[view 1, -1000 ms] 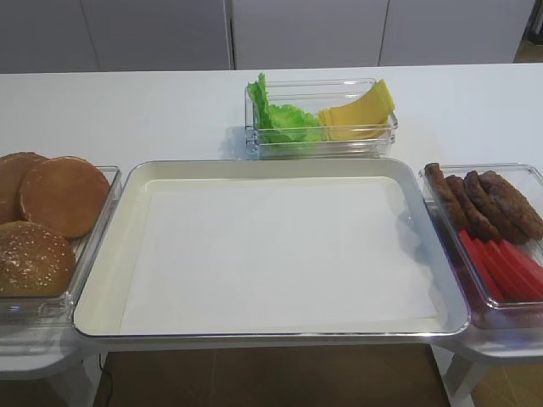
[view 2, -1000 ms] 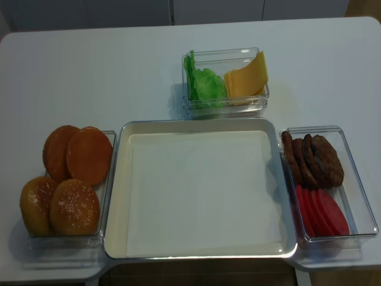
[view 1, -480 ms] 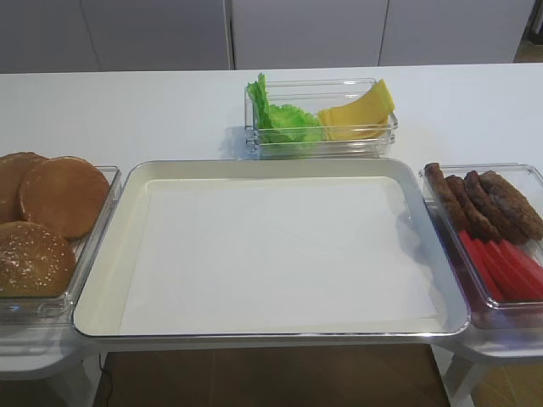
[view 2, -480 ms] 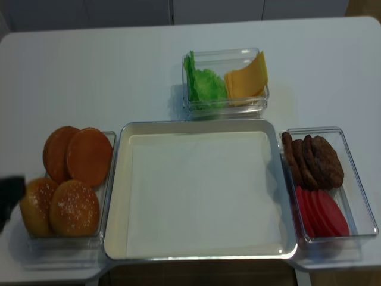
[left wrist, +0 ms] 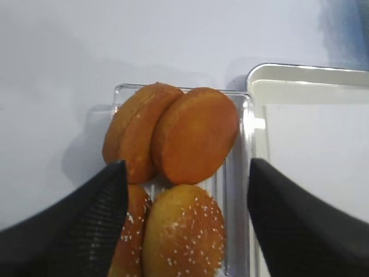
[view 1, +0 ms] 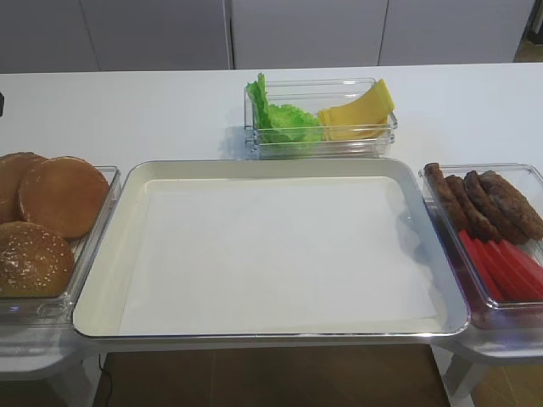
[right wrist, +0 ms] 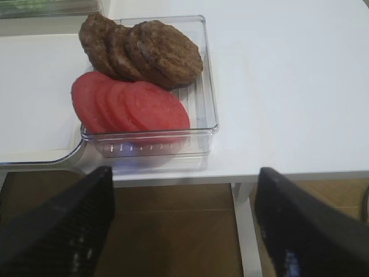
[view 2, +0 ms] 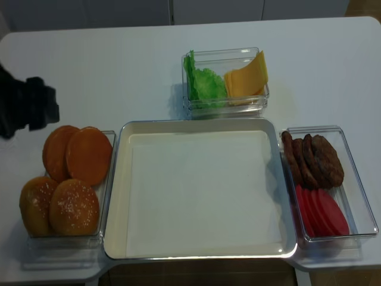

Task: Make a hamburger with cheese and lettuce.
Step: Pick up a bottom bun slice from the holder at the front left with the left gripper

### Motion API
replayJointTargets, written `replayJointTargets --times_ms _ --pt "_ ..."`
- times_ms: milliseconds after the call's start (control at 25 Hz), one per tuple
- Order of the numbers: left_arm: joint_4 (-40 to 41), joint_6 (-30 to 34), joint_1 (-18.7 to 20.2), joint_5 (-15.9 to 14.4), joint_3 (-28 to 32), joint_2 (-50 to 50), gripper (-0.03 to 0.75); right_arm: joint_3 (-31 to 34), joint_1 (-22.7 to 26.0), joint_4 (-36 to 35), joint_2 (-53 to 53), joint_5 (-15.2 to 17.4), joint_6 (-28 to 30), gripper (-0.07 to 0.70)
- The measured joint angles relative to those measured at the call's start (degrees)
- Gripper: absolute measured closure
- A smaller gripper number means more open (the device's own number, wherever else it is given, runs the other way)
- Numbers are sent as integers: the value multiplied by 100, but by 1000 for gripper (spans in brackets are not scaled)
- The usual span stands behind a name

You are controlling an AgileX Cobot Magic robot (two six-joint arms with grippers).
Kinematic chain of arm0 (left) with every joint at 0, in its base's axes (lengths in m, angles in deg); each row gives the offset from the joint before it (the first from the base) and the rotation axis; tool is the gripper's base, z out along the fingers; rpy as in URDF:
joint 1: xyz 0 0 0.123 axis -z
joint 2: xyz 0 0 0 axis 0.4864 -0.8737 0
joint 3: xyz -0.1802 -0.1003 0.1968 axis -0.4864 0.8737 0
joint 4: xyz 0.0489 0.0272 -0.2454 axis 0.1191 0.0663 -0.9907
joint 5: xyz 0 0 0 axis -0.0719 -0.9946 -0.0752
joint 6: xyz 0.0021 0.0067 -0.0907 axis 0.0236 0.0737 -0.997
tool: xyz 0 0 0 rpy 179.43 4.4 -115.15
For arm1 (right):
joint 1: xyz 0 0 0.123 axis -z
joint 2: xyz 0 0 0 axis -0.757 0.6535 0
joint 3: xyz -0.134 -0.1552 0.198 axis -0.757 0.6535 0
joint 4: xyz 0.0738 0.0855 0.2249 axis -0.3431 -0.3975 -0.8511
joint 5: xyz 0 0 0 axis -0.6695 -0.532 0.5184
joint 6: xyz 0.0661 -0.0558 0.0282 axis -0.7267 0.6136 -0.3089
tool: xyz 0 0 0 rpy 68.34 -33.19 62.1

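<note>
Nothing assembled yet: my left claw [left wrist: 187, 222] hangs open over the bun halves [left wrist: 195, 134] near the counter's left edge, apparently untouched.

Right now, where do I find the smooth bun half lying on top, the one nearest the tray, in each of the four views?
Exterior high: far left, the smooth bun half behind the seeded bun.
Realsense: left.
Left wrist: centre, between the open left gripper fingers.
Right wrist: not in it.
Shared landmark: the tray, right of the bun.
</note>
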Motion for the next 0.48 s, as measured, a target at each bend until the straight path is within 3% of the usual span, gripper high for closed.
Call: replayJointTargets --times_ms 280,480 --pt "-494 1203 -739 -634 -560 -1033 230 0 0 0 0 0 15 43" --pt "-571 2237 -1146 -798 -744 -1287 230 0 0 0 0 0 15 55"
